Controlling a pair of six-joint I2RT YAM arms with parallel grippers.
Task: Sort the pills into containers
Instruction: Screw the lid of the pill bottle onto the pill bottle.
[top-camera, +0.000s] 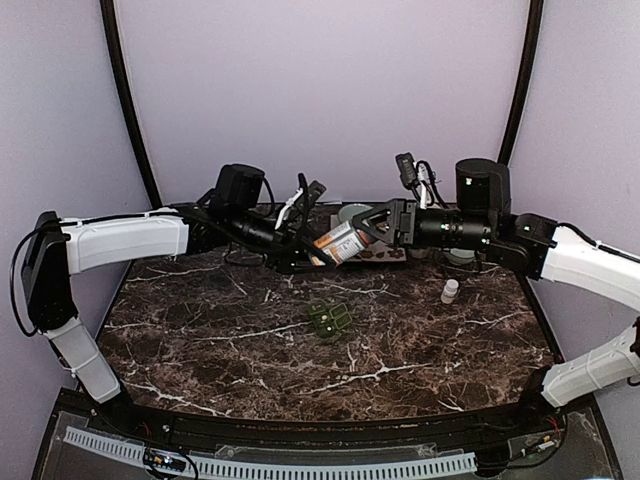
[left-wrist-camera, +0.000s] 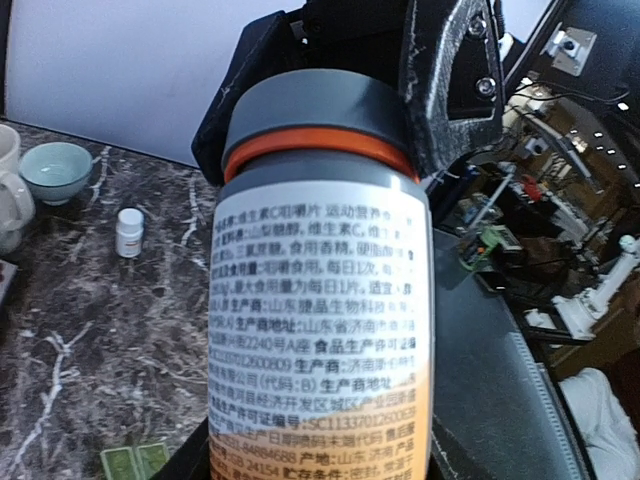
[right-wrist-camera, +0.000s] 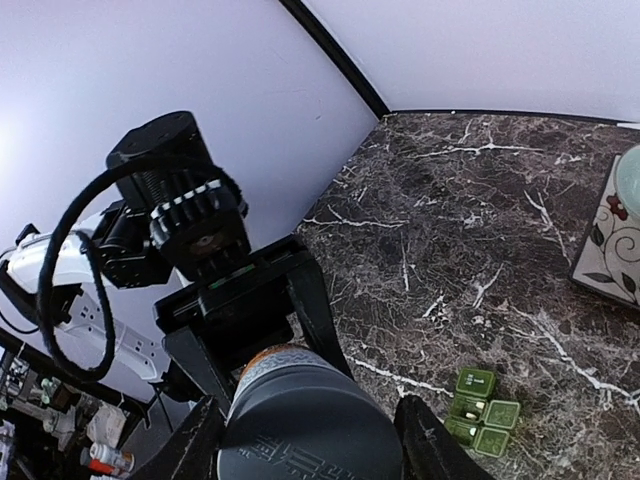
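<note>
Lilac walls, dark marble surface (top-camera: 200, 330).

Top view: left tool (top-camera: 316, 252) is clamped on the body of a labelled bottle (top-camera: 340, 243), held tilted in the air over the back of the surface. Right tool (top-camera: 372, 228) meets it at the cap end. Green pill organiser (top-camera: 330, 320) sits mid-surface in front of the bottle, apart from both arms. Small white bottle (top-camera: 450, 291) stands to its right.

Left wrist: the label fills the view. Grey cap (left-wrist-camera: 310, 100) has an orange ring under it. The right tool's fingers (left-wrist-camera: 455, 80) sit against both sides of the cap, partly closed and gripping it.

Right wrist: cap is seen end-on between its own fingers, touching both. Left tool grips the bottle behind it. Organiser is at lower right on the marble, patterned tray (right-wrist-camera: 605, 240) at the right edge. Can't tell whether the organiser lids are open.

Step looks like uncapping, with no loose pills seen. Next move likely needs the right tool to twist the cap off while the left holds firm, then a tip over the organiser.
</note>
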